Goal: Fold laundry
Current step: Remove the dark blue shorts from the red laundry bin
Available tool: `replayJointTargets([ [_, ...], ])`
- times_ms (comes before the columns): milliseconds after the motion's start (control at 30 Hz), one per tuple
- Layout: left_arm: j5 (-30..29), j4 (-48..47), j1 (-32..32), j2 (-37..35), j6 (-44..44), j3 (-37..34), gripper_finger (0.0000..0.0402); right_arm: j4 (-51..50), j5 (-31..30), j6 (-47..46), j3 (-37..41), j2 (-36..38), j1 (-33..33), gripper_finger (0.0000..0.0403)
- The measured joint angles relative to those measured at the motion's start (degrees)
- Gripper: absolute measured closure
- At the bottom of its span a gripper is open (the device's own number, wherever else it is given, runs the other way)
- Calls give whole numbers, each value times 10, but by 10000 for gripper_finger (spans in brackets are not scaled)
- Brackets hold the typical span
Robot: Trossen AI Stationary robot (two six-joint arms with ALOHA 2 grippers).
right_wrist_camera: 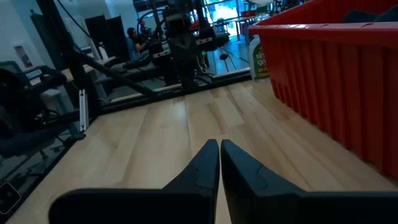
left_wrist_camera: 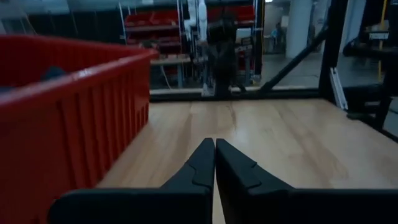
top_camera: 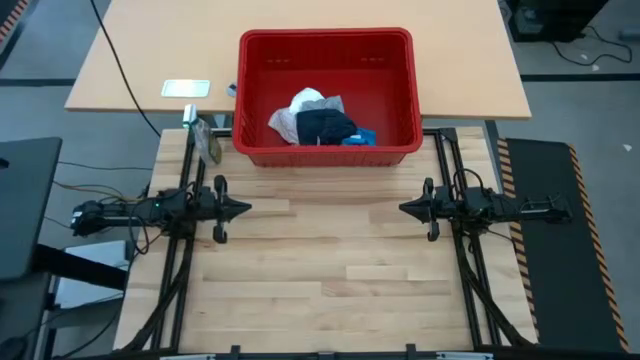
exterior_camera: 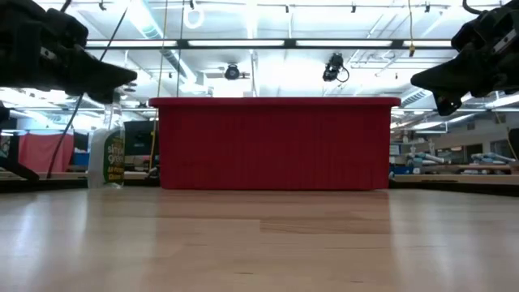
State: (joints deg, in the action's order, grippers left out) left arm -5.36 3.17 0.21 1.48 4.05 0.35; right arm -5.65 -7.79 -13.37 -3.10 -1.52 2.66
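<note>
Wood-plank table (top_camera: 330,270). Left gripper (top_camera: 243,209) and right gripper (top_camera: 405,208), fingers pressed together, hover apart, facing each other. Behind them, a ribbed red plastic basket (top_camera: 400,90) holds white crinkly cloth (top_camera: 305,103), grey cloth (top_camera: 284,123) and navy cloth (top_camera: 325,125), hidden in the low view.

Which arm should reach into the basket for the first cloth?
Either: the clothes pile sits near the centre in the red basket. Both the right gripper and left gripper are shut.

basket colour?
Red basket, clearest in the high view.
</note>
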Motion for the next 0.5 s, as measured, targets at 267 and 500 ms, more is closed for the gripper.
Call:
replayJointTargets([
  [267,0,26,0,0,-9,0,383,118,-63,-96,0,-4,-1,376],
  [500,-28,121,0,0,-195,0,383,254,-274,-94,-1,-13,-16,376],
])
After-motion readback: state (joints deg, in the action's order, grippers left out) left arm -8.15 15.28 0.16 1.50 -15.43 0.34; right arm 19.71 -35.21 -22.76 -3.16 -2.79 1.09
